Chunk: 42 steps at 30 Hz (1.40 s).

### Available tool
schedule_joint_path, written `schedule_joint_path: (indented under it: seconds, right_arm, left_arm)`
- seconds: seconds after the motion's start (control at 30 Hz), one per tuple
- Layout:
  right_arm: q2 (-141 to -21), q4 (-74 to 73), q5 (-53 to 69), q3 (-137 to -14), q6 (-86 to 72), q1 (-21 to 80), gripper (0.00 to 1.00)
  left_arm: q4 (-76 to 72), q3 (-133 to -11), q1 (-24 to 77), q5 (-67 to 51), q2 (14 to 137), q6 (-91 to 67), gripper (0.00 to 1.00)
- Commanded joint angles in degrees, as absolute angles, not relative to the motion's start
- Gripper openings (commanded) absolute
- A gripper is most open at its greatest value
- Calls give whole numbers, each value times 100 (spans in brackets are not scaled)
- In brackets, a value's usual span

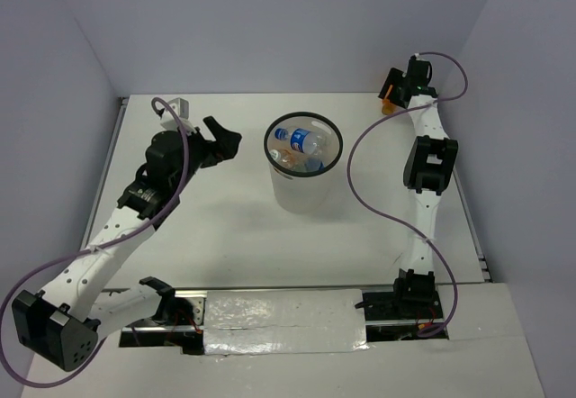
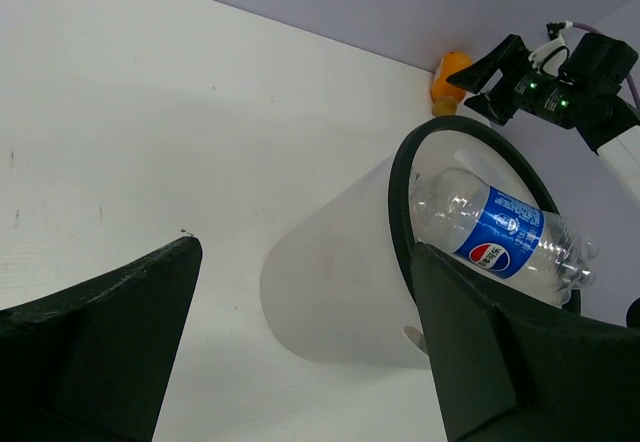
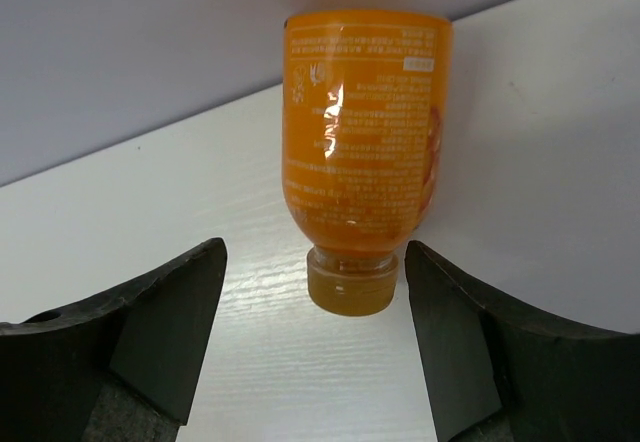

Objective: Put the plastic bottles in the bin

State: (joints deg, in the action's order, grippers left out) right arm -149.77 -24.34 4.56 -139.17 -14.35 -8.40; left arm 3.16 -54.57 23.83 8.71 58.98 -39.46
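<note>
White counter (image 1: 225, 236), walled at the back and both sides, has open room all around the bin (image 1: 303, 195) at its middle. Blue-labelled bottles (image 1: 301, 139) lie inside the bin. At the far right corner the orange bottle (image 3: 362, 152) lies against the back wall (image 3: 150, 52), its cap toward the right hand (image 3: 315, 257) and just ahead of that hand's spread fingers, untouched. Just left of the bin hovers the left hand (image 1: 225, 135), fingers apart.
</note>
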Motion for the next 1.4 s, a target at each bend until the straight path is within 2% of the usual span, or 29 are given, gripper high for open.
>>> schedule_joint_path:
  seconds: [0.0,0.37,0.5,0.77,1.17,1.37]
  right_arm:
    - [-14924,-2698,791,-13922,-1599,-914,80]
    - [-15012,-2725,1133,-13738,-2144,-1125,79]
    - [-15021,-2707,1345,-13641,-2285,-1178,70]
    - [-15091,-2698,1538,-13737,-2276,-1213,62]
    - [-15363,-2742,1951,-14062,-2390,-1318,62]
    - [-15469,-2611,2302,-14045,-2645,-1485,56]
  left_arm:
    - [176,-5458,2356,879,5713,-4043,99]
    - [132,-5405,2364,844,5713,-4113,99]
    - [123,-5475,2364,809,5774,-4105,99]
    - [70,-5528,2364,773,5871,-4113,99]
    - [61,-5563,2356,756,5897,-4192,99]
    - [44,-5704,2364,721,6029,-4201,99]
